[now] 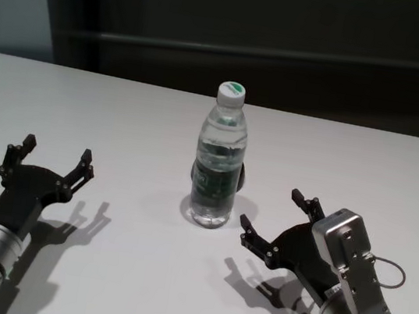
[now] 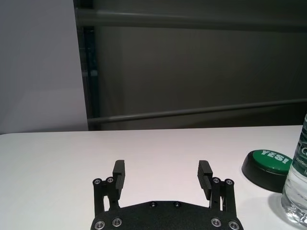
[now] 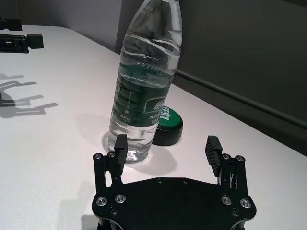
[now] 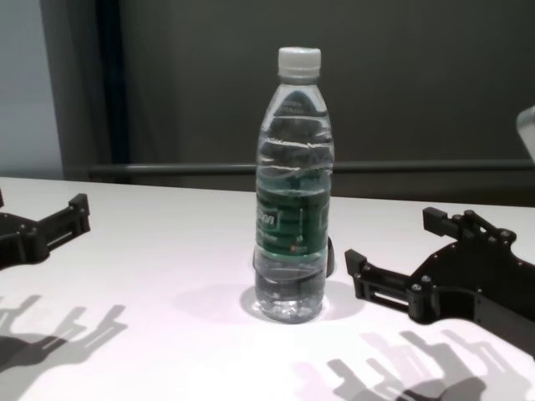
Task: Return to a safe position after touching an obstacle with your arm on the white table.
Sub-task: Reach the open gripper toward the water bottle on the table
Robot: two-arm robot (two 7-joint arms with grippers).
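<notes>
Clear plastic catches the light at the middle of the white bench (image 1: 121,112), where the bottle (image 1: 218,162) stands upright, white cap on, a dark green label round its waist and water showing through above and below it. A low black-and-green button (image 3: 168,125) sits just behind it, touching or nearly so; I can't tell which. The right claw (image 1: 273,216) hangs low over the bench just beside the bottle's base, spread wide and holding nothing, its nearer fingertip close to the plastic but with a sliver of bench showing between them. The left claw (image 1: 56,156) is well apart on the other side, also spread wide and empty, hovering above its own shadow. To my eye the touching part looks done or nearly so, and the step in hand is the retreat: the right arm needs to draw back toward the robot's body and away from the bottle, cleanly, without sweeping sideways. That bottle is tall and narrow-footed, so a careless brush from the claw could tip it.
</notes>
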